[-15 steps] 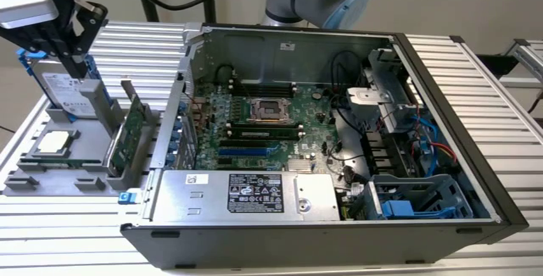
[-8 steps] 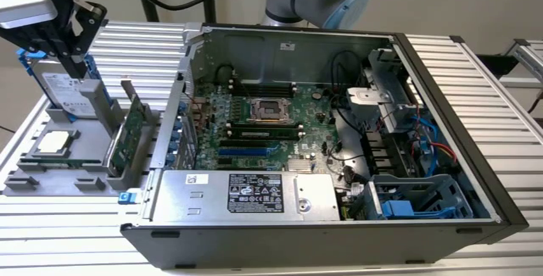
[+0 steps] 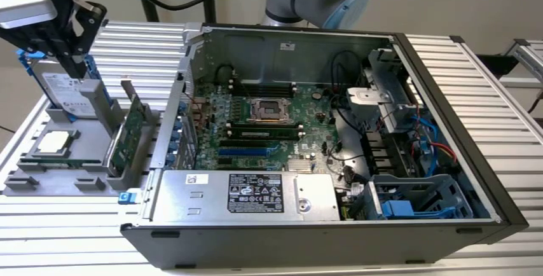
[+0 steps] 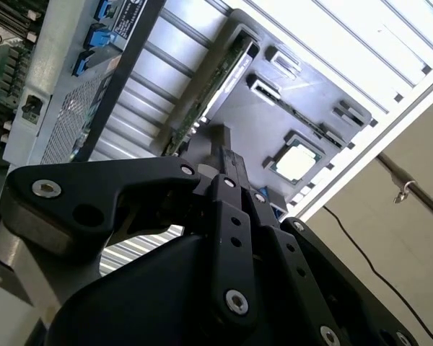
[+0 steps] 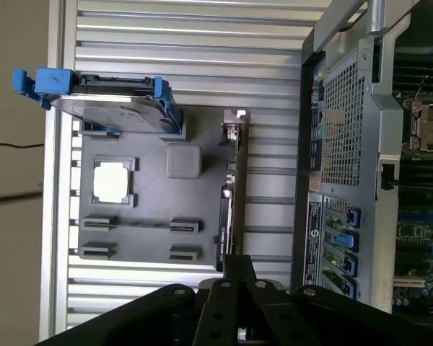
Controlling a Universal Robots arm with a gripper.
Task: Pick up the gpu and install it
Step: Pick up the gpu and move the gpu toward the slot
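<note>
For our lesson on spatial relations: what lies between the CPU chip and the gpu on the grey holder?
In the first wrist view, a raised grey square block of the holder stands between the CPU chip and the gpu.

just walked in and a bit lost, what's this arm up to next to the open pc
The arm's tool hangs above the gray holder beside the open computer case, shut and holding nothing. The gpu stands upright in its slot in the holder, not yet picked up. A hard drive and a CPU chip sit in the same holder.
</note>
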